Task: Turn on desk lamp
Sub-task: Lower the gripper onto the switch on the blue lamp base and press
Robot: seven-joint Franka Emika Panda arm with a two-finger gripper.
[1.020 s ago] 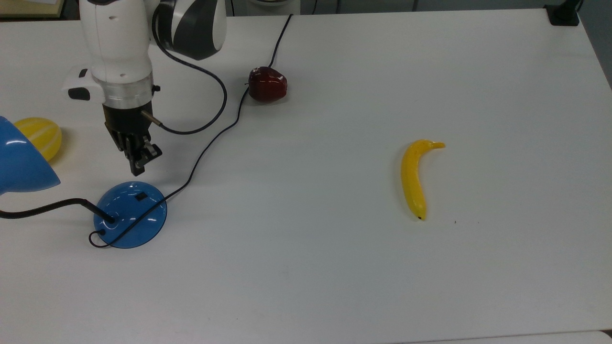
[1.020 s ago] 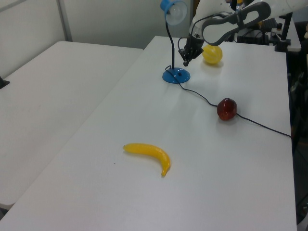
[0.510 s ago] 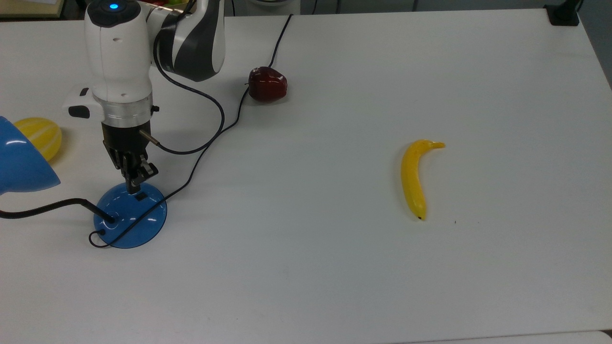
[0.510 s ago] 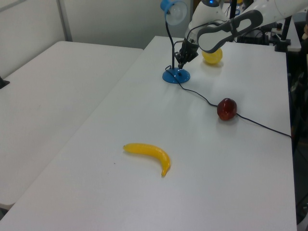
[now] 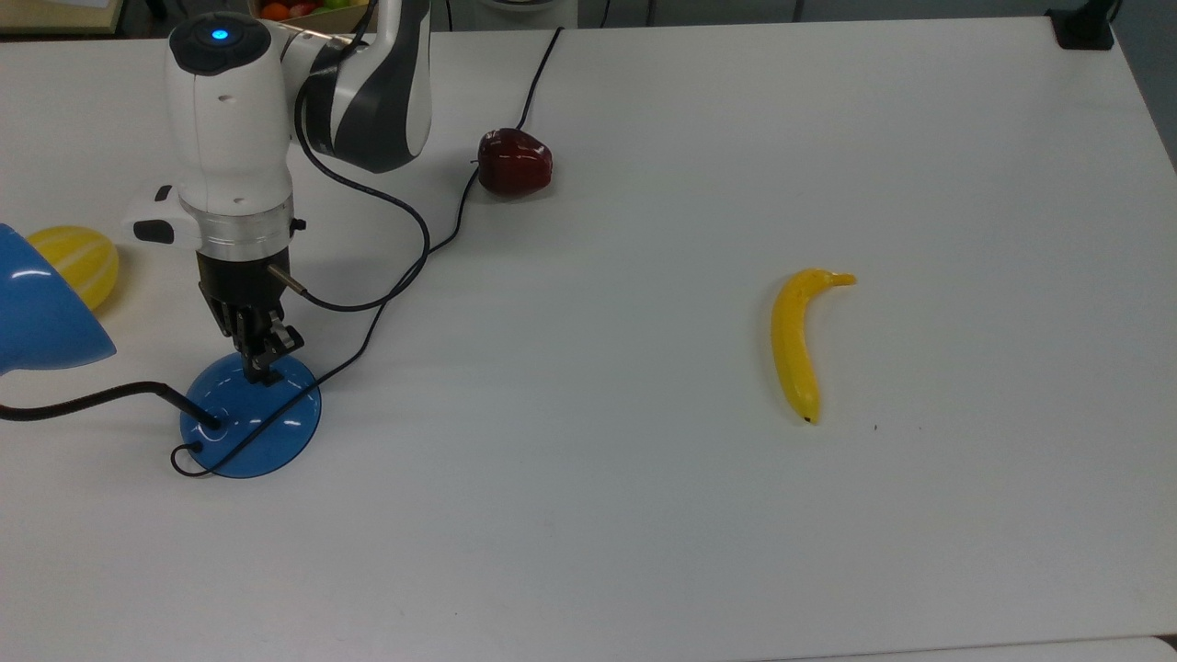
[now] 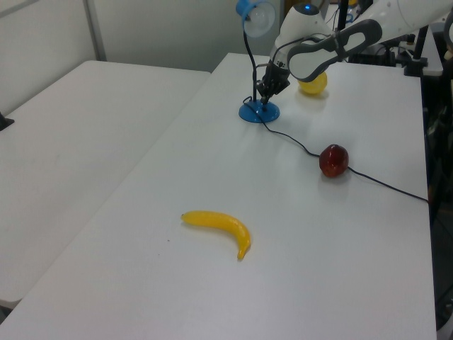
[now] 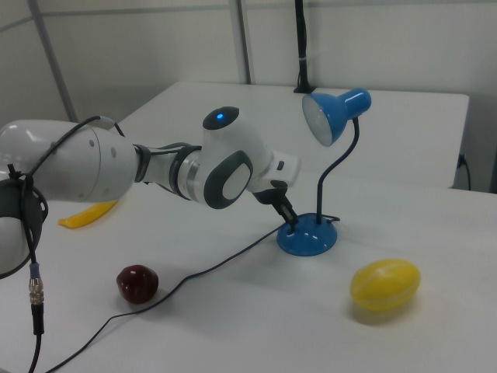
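The desk lamp has a glossy blue dome base [image 5: 250,423] [image 6: 258,112] [image 7: 308,237], a thin black neck [image 7: 339,180] and a blue cone shade [image 5: 37,308] [image 6: 253,15] [image 7: 335,113]. Its black cord [image 5: 405,262] runs across the table towards the far edge. My gripper [image 5: 262,368] [image 6: 265,100] [image 7: 293,221] points down at a slant with its fingers shut together, their tips pressed on the base's upper edge where the switch sits. The switch itself is hidden under the fingertips. The shade does not look lit in the right view.
A dark red apple [image 5: 514,161] lies beside the cord. A yellow lemon-like fruit [image 5: 78,262] sits behind the shade at the top view's left. A banana [image 5: 798,340] lies far off at the top view's right. The white table [image 5: 644,515] stretches wide.
My gripper has come down from above the base onto its upper edge, covering the black switch. The lamp, cord and fruits have not moved.
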